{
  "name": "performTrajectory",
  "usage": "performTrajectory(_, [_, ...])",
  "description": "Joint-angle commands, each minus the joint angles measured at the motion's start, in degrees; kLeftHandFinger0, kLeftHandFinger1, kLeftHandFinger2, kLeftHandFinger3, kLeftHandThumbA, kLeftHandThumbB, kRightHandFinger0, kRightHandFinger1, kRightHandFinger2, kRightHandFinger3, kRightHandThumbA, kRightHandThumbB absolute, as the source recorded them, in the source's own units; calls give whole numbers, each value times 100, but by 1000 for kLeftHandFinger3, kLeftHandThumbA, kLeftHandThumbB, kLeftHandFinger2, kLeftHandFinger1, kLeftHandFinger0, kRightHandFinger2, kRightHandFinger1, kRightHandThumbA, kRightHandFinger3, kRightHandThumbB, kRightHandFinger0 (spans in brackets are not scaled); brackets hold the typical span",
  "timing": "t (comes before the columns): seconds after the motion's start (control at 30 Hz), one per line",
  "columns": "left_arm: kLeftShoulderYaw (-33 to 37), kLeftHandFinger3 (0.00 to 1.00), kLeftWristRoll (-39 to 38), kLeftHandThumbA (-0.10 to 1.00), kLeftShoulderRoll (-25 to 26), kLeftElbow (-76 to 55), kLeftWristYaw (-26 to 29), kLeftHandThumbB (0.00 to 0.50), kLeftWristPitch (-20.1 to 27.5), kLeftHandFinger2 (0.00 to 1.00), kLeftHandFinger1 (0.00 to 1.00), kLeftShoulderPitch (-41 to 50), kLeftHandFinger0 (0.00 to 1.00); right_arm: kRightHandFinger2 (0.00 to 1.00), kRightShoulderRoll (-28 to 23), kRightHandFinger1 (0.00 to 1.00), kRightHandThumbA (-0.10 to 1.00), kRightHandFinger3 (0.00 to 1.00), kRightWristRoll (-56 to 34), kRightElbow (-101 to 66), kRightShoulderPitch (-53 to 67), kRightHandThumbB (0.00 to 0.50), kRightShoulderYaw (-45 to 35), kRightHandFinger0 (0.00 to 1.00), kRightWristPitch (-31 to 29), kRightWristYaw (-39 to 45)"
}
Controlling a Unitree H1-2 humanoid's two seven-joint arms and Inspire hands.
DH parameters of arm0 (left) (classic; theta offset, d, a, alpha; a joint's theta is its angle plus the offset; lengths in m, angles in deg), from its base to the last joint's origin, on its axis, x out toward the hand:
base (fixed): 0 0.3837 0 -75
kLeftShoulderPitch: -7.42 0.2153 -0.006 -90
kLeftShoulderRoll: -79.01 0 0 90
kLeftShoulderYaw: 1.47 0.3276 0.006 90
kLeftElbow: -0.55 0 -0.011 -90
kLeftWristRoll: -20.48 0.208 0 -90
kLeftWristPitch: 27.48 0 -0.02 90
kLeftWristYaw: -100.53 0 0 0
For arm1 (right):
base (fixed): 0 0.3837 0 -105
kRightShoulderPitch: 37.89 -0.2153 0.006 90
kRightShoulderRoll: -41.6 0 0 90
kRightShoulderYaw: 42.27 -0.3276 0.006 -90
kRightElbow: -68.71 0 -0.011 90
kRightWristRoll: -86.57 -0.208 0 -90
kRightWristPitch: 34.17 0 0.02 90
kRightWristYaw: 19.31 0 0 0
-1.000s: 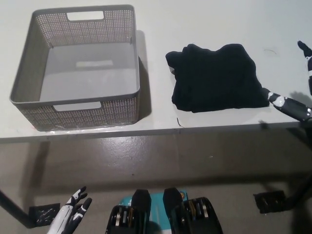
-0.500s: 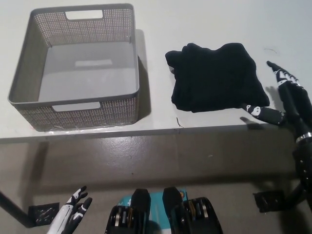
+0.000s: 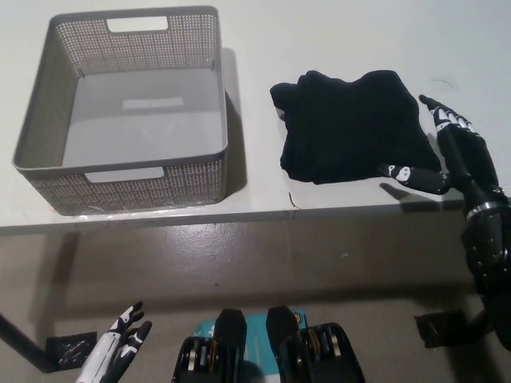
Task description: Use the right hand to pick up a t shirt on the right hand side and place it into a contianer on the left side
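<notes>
The right hand [image 3: 447, 155] is seen at the right end of the bench [image 3: 359, 32], spread open and grasping nothing, its black fingers [image 3: 409, 175] with white markings set apart. One finger is laid along the front right corner of the t-shirt [image 3: 351, 128], touching or just beside the cloth; which of the two cannot be told. The others are raised beside the shirt's right edge. The t-shirt, black and loosely folded, is found on the right half of the bench, close to the front edge. To its left, apart from it, a grey perforated basket [image 3: 211, 96] is placed on the left half of the bench, with slot handles cut in its near and far walls and nothing inside. Nothing is seen lying between shirt and basket. No brand, label or writing can be read on any of the things. The left hand [image 3: 116, 351], white, is held low, below the bench's front edge at the lower left, fingers apart, over the floor [image 3: 263, 255].
</notes>
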Motion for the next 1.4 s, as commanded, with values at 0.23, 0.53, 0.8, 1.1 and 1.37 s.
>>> performTrajectory(0.23, [-20,1000,-12,1000,120,-220,-69,411,-14,973,882,-137,917,1000,166,1000,1000,1000,124,287,-630,500,103,1000,117,-193])
performTrajectory(0.53, [-13,1000,11,1000,127,-182,-79,415,23,982,894,-170,938,1000,308,1000,1000,1000,235,544,-642,500,227,1000,16,-387])
performTrajectory(0.8, [-16,1000,51,1000,131,-257,-86,419,-30,958,878,-211,946,1000,389,1000,1000,1000,187,636,-651,498,294,1000,-40,-473])
performTrajectory(1.1, [-28,1000,63,1000,144,-350,-129,412,-106,978,903,-210,937,1000,498,1000,1000,1000,284,509,-536,500,540,1000,80,-352])
performTrajectory(1.37, [-21,1000,52,1000,141,-332,-153,409,-118,971,882,-289,922,1000,512,1000,1000,1000,167,681,-668,500,469,1000,37,-460])
